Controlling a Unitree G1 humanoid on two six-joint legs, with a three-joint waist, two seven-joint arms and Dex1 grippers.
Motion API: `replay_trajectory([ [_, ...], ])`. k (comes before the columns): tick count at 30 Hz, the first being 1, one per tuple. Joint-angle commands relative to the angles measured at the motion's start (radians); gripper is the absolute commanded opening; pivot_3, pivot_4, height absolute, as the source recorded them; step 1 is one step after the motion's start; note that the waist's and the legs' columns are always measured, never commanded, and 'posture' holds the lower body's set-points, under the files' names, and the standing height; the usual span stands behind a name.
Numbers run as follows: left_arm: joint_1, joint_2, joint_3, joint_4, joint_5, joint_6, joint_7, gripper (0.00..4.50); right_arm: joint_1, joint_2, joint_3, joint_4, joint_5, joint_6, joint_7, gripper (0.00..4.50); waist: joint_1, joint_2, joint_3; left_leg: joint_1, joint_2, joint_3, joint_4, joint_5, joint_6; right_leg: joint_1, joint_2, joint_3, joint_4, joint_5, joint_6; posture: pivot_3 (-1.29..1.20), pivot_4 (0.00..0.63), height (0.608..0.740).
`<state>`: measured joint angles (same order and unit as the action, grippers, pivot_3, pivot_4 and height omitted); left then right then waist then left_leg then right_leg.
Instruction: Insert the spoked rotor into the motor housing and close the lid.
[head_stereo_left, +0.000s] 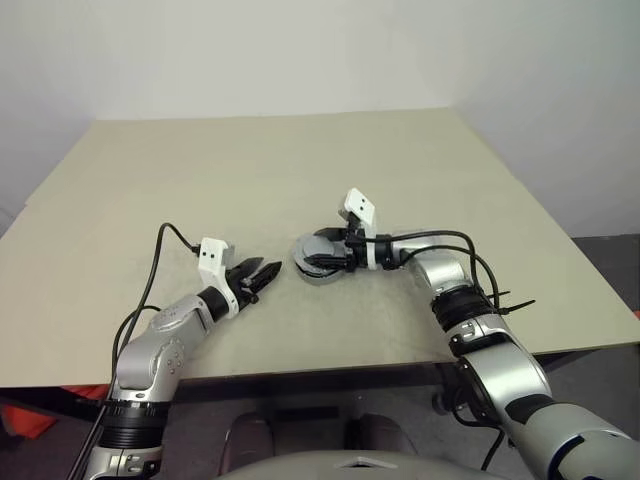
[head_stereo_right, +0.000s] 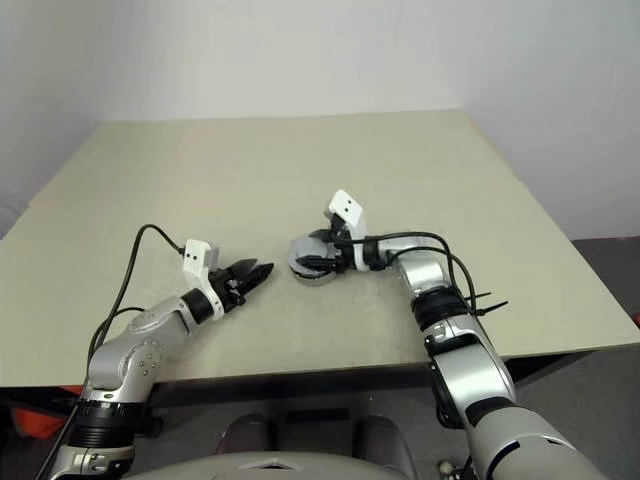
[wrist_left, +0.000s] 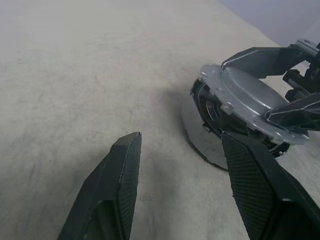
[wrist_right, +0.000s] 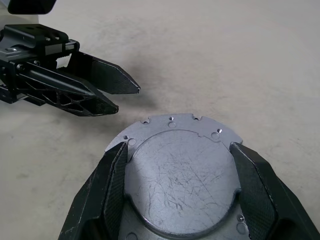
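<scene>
The lid (wrist_right: 182, 175) sits pinched in your right claw (head_stereo_left: 322, 255), tilted over the motor housing (wrist_left: 212, 112); left claw (head_stereo_left: 258, 277) spread nearby.

A beige table (head_stereo_left: 300, 170) filled most of the scene, with a pale wall behind it. Near its front edge, the right claw (head_stereo_left: 318, 256) reached in from the right, pointing left, its two black fingers set around a flat grey lid (head_stereo_left: 318, 247). The lid sat on top of a round dark-rimmed motor housing (head_stereo_left: 312, 272) resting on the table. Just to the left, the left claw (head_stereo_left: 262, 274) pointed toward the housing with its fingers parted, holding nothing and apart from it.
</scene>
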<state>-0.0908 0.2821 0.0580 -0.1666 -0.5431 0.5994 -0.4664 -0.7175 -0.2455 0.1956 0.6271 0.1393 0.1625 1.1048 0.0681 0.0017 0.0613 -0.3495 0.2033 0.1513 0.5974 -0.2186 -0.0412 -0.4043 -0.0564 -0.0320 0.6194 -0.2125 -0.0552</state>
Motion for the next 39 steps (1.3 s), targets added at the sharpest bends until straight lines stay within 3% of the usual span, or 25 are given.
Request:
replay_trajectory([
  [1,-0.006,-0.002,-0.001,-0.029,0.004,-0.009,-0.002,2.73,-0.027,0.003,-0.007,-0.011,-0.016,-0.045,-0.027,3.13,0.000,0.000,0.000,0.000,0.000,0.000,0.000,0.000,0.000,0.000,0.000,0.000,0.000,0.000,0.000,0.00,0.000,0.740],
  [39,0.002,-0.001,0.006,-0.043,0.003,-0.007,0.003,2.73,-0.023,-0.022,0.010,0.137,-0.081,-0.129,-0.010,3.13,0.001,0.000,0.000,0.001,0.000,0.000,0.000,0.000,0.000,0.003,0.000,0.000,0.001,0.000,0.000,0.00,0.000,0.740],
])
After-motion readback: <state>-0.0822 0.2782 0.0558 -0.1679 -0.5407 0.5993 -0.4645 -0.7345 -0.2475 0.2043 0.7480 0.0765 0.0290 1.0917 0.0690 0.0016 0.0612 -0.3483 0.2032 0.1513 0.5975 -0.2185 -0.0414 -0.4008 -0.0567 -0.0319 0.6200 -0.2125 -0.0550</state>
